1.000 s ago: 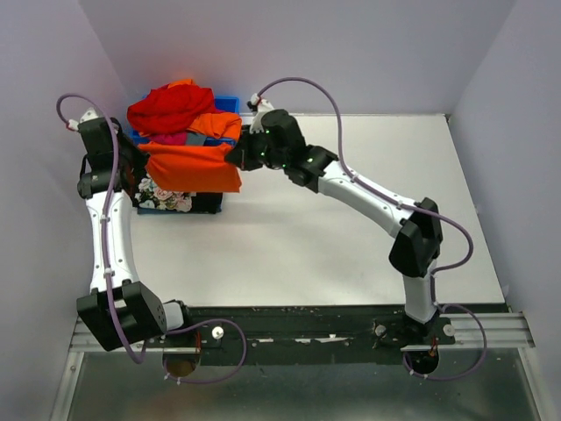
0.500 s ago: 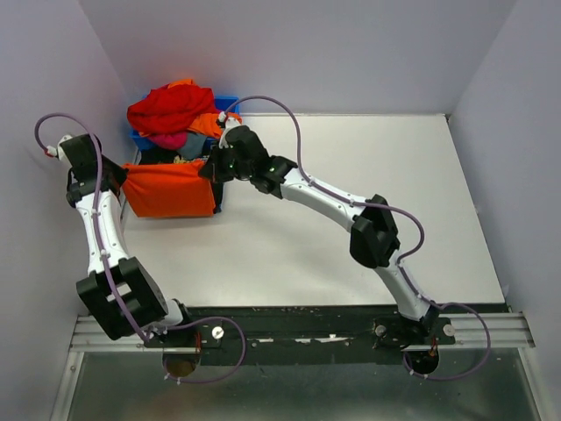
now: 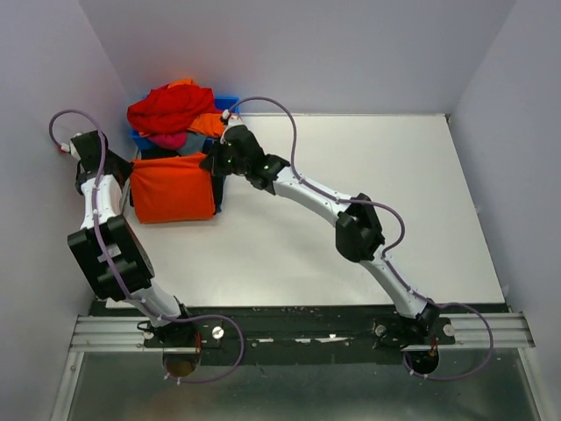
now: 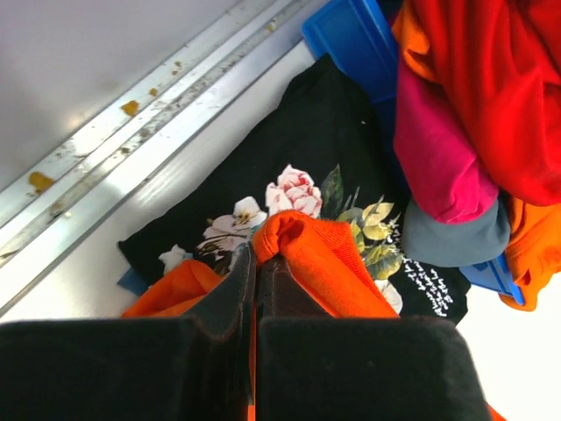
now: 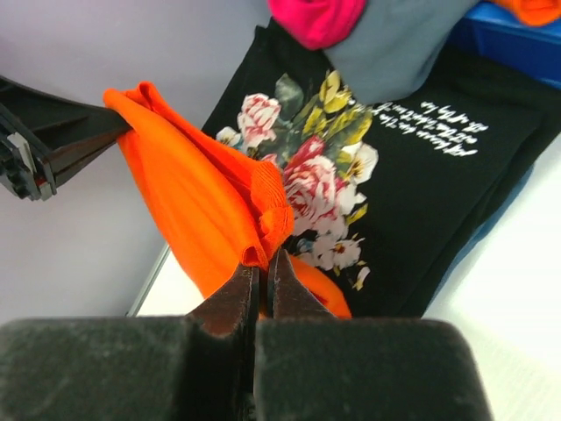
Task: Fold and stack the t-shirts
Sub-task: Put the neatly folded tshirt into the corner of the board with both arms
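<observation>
Left tool is clenched on a bunched corner of the plain orange t-shirt, its two fingers pressed together with a ridge of cloth pinched between them; right tool is likewise clenched on the opposite corner of the same shirt, a fold of ribbed orange hem caught at its tips; between the two, the orange t-shirt is stretched as a flat panel just on the near side of the blue bin; left arm rises from its base to a bent elbow, then its forearm runs away from the base beside the left wall, the wrist turned inward toward the bin; right arm reaches long and diagonal from its base across the white counter, elbow raised about midway, wrist arriving at the bin's near right corner; under the orange panel, lying flat on the counter against the near side of the bin, is the black t-shirt with the rose print, its flowers and a few lines of white lettering showing in both wrist views; heaped in the bin and spilling over its near rim are a red t-shirt on top, a pink t-shirt below it, a grey t-shirt hanging over the black one, and another orange one at the bin's right side.
</observation>
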Robot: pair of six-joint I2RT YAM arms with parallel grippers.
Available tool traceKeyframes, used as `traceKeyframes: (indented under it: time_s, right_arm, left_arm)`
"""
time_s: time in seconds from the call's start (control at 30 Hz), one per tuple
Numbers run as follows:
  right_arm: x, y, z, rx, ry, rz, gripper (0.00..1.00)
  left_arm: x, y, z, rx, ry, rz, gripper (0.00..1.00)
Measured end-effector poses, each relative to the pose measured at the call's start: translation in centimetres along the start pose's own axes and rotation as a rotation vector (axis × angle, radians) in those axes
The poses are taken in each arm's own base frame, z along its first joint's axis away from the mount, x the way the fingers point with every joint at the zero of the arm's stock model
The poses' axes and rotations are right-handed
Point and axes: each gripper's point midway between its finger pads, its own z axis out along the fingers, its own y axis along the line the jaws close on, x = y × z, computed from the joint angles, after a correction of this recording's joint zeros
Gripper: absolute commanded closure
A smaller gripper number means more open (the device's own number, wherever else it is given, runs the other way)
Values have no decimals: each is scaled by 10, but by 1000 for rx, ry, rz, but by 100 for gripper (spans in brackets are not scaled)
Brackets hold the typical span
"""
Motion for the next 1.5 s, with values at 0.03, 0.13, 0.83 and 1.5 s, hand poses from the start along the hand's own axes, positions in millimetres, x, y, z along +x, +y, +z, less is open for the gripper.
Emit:
traceKeyframes:
  time_s: [0.03,0.13,0.83,1.5]
  right_arm:
    - [-2,-5,2,4,-6,7,99]
    - [-7,-22,9,17,-21,31,99]
    - [-10,-106,26,90,-47,96,47]
    - [37,-60,-174,-78,8,60,48]
  left_arm:
    - [2,-2,5,9,7,-1,100]
    - [3,-17,20,47,30,7,100]
    - [2,-60,91,116,68,28,32]
    - [97,-60,-19,446,150,-221,40]
